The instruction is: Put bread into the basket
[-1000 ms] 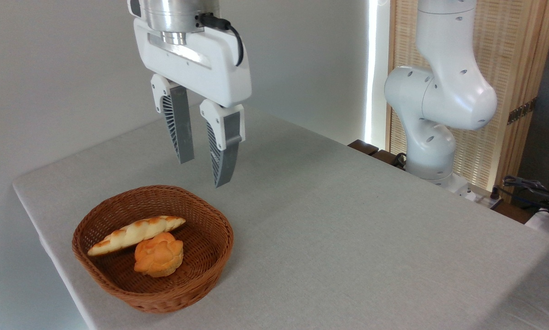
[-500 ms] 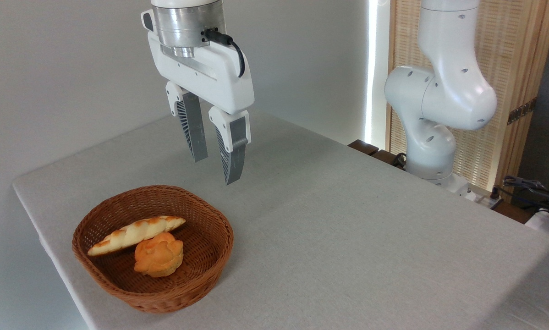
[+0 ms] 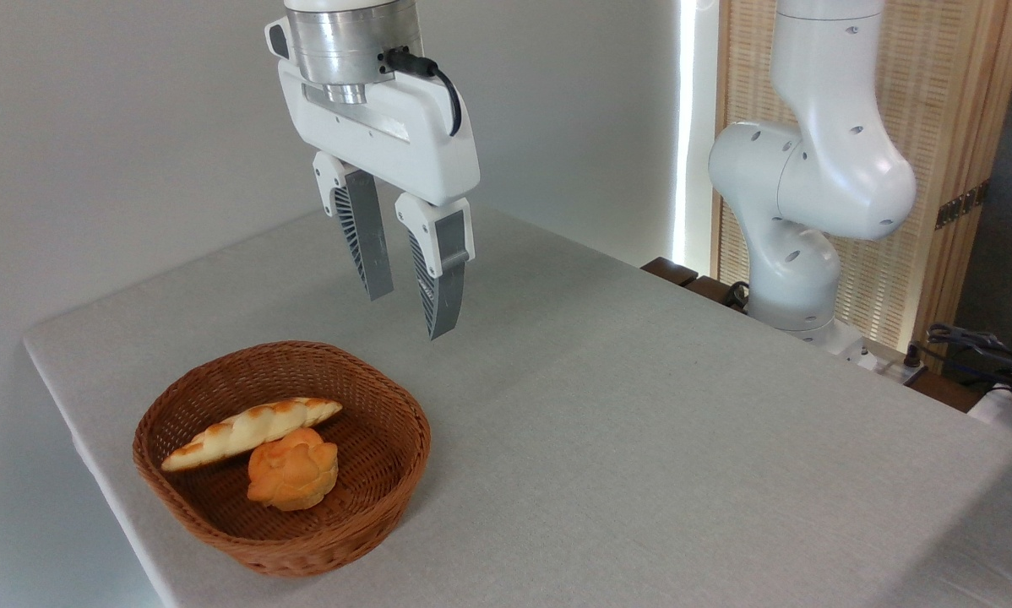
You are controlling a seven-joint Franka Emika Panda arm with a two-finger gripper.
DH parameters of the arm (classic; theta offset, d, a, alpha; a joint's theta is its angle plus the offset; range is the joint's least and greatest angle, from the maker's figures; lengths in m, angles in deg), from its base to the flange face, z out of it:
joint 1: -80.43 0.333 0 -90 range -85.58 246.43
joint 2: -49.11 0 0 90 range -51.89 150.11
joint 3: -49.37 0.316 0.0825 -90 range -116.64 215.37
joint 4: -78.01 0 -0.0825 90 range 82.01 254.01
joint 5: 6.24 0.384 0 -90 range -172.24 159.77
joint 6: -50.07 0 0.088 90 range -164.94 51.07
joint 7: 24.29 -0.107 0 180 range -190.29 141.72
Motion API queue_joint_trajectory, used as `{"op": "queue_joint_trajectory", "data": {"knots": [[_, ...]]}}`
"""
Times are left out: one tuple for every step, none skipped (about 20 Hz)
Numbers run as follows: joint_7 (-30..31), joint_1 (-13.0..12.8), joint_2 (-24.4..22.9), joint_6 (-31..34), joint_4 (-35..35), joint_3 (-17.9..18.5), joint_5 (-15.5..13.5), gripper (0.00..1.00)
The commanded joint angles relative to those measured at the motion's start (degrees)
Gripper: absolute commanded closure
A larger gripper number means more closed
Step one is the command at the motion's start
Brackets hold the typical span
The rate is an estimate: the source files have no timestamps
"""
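Grey table [image 3: 641, 439]: bread [image 3: 251, 432] lies inside basket [image 3: 388, 473], touching bun [image 3: 292, 469]. Gripper [image 3: 409, 311] hangs at basket's 1 o'clock, fingers spread, empty. Task looks done.

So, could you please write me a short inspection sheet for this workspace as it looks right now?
Surface: table under a pale grey cloth, bare to the right of the basket.
Job's things: bread lies inside the basket, leaning on the left wall.
Clutter: round orange bun also in the basket, touching the loaf.
Grippers: gripper open, empty, above the table behind the basket.
Cables: black cable at the wrist; loose wires at far right.
Surroundings: plain wall, wooden slatted screen, arm base.
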Motion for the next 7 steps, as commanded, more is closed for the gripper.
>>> {"op": "queue_joint_trajectory", "data": {"knots": [[0.9, -0.3, -0.8, 1.1, 0.1, 0.4, 0.9, 0.0], [0.9, -0.3, -0.8, 1.1, 0.1, 0.4, 0.9, 0.0], [0.7, -0.3, -0.8, 1.1, 0.1, 0.4, 0.9, 0.0], [0.7, -0.3, -0.8, 1.1, 0.1, 0.4, 0.9, 0.0], [0.5, -0.3, -0.7, 1.1, 0.0, 0.4, 0.9, 0.0], [0.4, -0.3, -0.7, 1.1, 0.0, 0.6, 0.8, 0.0], [0.4, -0.3, -0.7, 1.1, 0.0, 0.6, 0.8, 0.0]]}}
